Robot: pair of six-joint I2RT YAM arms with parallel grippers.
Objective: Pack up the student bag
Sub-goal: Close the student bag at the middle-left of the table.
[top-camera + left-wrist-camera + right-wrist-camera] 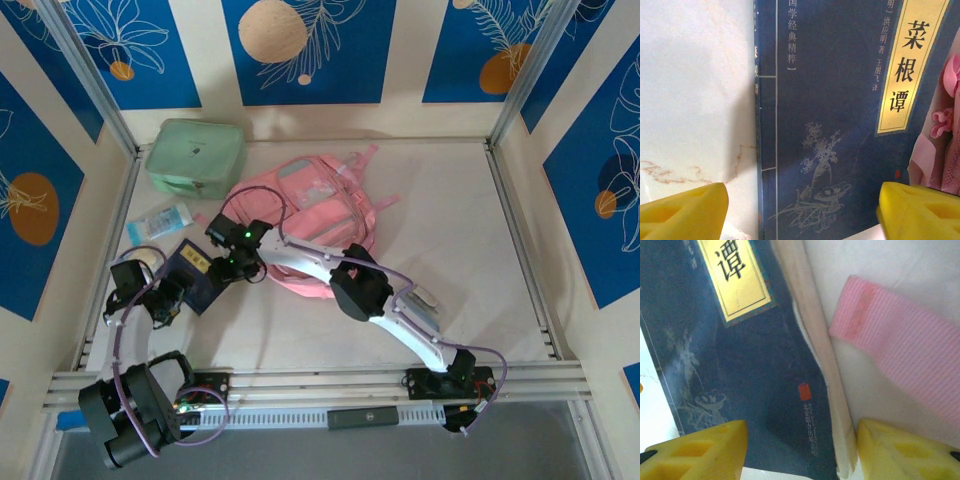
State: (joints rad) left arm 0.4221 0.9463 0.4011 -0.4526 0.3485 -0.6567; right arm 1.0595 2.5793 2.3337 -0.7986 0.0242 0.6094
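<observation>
The pink student bag (320, 200) lies flat mid-table, and its edge (950, 145) also shows at the right of the left wrist view. A dark blue book (195, 272) with a yellow title label lies just left of it. My left gripper (168, 305) hovers open over the book's near-left corner. Its yellow fingers (685, 212) straddle the spine side of the book (840, 125). My right gripper (228, 268) is open over the book's right edge. One of its fingers is above the cover (755, 365), the other beside the page edge, near a pink strap (905, 360).
A mint green zip case (195, 157) stands at the back left. A small pale blue packet (160, 220) lies between it and the book. Metal rails (320, 380) run along the table's near edge and up both sides.
</observation>
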